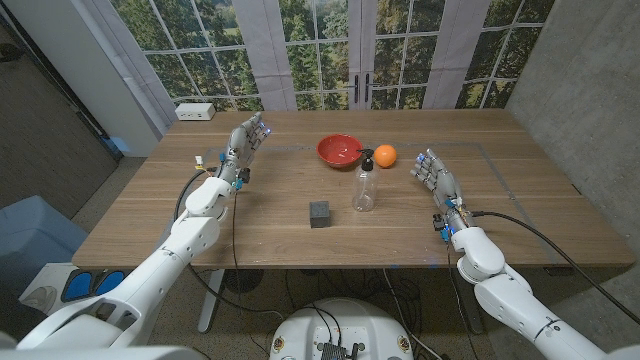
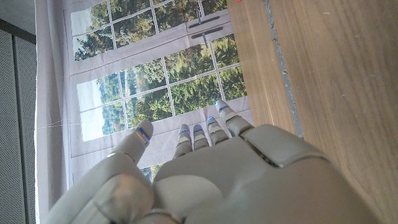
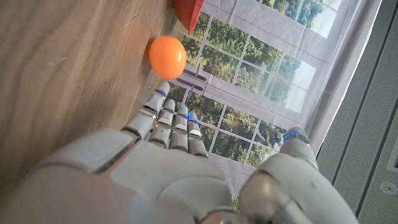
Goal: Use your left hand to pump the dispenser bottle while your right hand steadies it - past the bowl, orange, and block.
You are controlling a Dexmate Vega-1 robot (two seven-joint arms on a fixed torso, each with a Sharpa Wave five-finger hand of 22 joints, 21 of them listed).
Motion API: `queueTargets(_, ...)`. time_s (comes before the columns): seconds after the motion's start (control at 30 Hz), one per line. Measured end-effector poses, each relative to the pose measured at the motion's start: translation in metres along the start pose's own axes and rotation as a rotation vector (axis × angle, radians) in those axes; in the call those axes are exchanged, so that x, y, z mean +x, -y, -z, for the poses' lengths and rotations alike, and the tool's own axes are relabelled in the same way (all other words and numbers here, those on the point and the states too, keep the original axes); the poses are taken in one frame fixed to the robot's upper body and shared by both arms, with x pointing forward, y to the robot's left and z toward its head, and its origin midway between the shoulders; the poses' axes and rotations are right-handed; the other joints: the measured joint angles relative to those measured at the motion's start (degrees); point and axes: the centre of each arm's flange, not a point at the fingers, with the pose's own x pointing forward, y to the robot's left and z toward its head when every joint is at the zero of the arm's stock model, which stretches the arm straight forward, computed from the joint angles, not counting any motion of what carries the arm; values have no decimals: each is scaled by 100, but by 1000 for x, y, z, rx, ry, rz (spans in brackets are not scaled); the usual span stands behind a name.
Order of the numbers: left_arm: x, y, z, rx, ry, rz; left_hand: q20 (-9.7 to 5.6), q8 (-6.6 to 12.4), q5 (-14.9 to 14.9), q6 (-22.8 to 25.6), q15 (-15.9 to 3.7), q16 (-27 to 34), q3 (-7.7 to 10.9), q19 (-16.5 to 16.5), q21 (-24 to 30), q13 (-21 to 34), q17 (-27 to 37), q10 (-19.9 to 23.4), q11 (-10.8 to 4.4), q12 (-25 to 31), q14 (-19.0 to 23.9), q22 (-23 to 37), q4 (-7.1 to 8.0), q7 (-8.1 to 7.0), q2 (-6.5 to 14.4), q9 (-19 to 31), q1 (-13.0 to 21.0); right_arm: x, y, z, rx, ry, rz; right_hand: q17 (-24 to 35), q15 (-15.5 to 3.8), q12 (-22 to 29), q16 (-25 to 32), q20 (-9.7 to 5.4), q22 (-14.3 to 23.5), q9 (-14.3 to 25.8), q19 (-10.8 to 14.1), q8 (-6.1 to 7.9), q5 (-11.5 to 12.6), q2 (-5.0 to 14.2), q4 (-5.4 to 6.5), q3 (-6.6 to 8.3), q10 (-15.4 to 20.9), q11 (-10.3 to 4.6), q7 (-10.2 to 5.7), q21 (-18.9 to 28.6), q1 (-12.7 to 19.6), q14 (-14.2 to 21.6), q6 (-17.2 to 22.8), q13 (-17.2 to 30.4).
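A clear dispenser bottle (image 1: 365, 187) with a black pump top stands near the table's middle. Behind it sit a red bowl (image 1: 340, 150) and an orange (image 1: 385, 155); a dark block (image 1: 319, 213) lies in front and to its left. My left hand (image 1: 245, 139) is raised over the table's left side, fingers apart and holding nothing, far from the bottle. My right hand (image 1: 437, 177) hovers to the bottle's right, open and apart from it. In the right wrist view the orange (image 3: 166, 56) and the bowl's rim (image 3: 187, 14) lie beyond my fingers (image 3: 168, 121).
A white box (image 1: 194, 112) sits at the table's far left corner. A curtain printed with windowed doors hangs behind the table (image 1: 520, 200). In the left wrist view the table edge (image 2: 267, 74) runs beside my left hand (image 2: 211, 174).
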Motion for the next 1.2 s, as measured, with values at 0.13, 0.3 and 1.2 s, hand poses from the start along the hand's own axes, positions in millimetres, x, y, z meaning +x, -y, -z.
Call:
queueTargets(0.13, 3, 2, -1, 1, -1, 5, 0, 0, 0, 0, 0, 0, 0, 0, 0, 0, 0, 0, 0, 0, 0, 0, 0, 0, 0, 0, 0, 0, -3, 0, -36, 7, -3, 0, 10, 0, -38, 23, 0, 0, -24, 0, 25, -28, 5, -54, -22, -22, -11, -22, -28, -10, -11, 0)
queueTargets(0.3, 5, 4, -1, 2, -1, 9, 0, 0, 0, 0, 32, 0, 0, 0, 0, 0, -1, 0, 0, 0, 32, 0, 0, 0, -5, 0, -40, -1, -6, 0, -80, 11, -4, 1, 10, 0, -38, 23, 0, 0, -24, 0, 26, -27, 37, -85, -31, -31, -29, -22, -28, -9, -29, 0)
queueTargets(1.2, 5, 15, -8, 8, 0, 23, -29, 0, 0, 30, 0, 0, 2, 30, -22, 0, -2, 31, 31, 0, 62, 0, 49, 31, -45, 0, -91, -5, -30, 8, -203, 82, -59, -27, -43, 68, 1, -32, -1, 26, 28, 112, 194, -19, 61, -251, 22, -124, -113, -22, -156, 44, 56, 21)
